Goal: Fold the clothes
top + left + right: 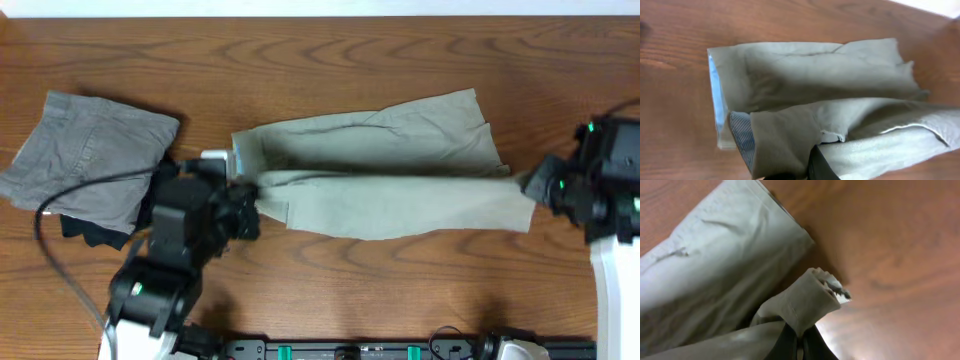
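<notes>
The khaki-green shorts (pixel 390 170) lie stretched across the middle of the table, one leg flat at the back, the nearer leg pulled taut between both grippers. My left gripper (pixel 248 210) is shut on the waistband end, where pale blue lining (pixel 716 95) shows beside the khaki-green shorts (pixel 805 85); its fingertip (pixel 816 165) pinches the cloth. My right gripper (pixel 540 185) is shut on the hem of the near leg; in the right wrist view its fingers (pixel 799 342) clamp a bunched corner of the khaki-green shorts (pixel 715 270).
Darker grey folded shorts (pixel 85 155) lie at the far left with a small black garment (pixel 95 232) under their near edge. A black cable (pixel 60 260) runs over the left side. The table's front rail (pixel 400 350) is along the bottom.
</notes>
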`<action>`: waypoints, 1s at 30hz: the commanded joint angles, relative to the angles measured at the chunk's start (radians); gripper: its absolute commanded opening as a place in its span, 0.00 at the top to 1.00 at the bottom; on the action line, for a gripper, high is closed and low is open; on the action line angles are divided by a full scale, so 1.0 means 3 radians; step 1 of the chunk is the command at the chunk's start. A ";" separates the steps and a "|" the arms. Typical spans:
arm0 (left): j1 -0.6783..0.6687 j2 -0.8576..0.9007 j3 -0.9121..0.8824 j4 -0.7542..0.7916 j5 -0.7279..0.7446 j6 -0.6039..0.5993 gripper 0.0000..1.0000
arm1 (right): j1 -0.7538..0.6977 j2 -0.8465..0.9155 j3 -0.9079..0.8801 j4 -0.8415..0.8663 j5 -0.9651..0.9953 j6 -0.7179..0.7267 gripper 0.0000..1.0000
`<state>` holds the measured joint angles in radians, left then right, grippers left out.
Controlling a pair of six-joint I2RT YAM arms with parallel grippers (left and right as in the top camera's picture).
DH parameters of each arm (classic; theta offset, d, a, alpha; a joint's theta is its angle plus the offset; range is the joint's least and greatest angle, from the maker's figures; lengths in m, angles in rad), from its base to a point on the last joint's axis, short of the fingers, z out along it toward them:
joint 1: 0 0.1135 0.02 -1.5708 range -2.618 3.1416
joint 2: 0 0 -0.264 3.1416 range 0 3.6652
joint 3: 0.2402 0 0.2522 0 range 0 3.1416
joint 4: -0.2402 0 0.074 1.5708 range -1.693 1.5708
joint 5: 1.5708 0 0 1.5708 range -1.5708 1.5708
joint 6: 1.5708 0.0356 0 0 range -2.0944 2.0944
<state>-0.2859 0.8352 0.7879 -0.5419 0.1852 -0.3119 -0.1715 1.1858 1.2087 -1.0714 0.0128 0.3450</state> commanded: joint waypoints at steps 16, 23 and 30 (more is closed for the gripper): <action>0.0023 0.1096 0.0074 0.0726 -0.0944 -0.0031 0.94 | 0.0340 0.0874 0.0112 0.1342 -0.0156 -0.0308 0.99; 0.0027 0.1291 0.0074 0.1006 -0.1208 -0.0027 0.93 | 0.0495 0.1239 0.0112 0.1597 -0.0142 -0.0306 0.99; 0.0027 0.1507 0.0074 0.1174 -0.1208 -0.0025 0.93 | 0.0505 0.1481 0.0112 0.1813 -0.0128 -0.0309 0.99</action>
<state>-0.2840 1.2682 0.7883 -0.2035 -0.1352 -0.3176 -0.0280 1.6146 1.2182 -0.5453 -0.0505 0.2684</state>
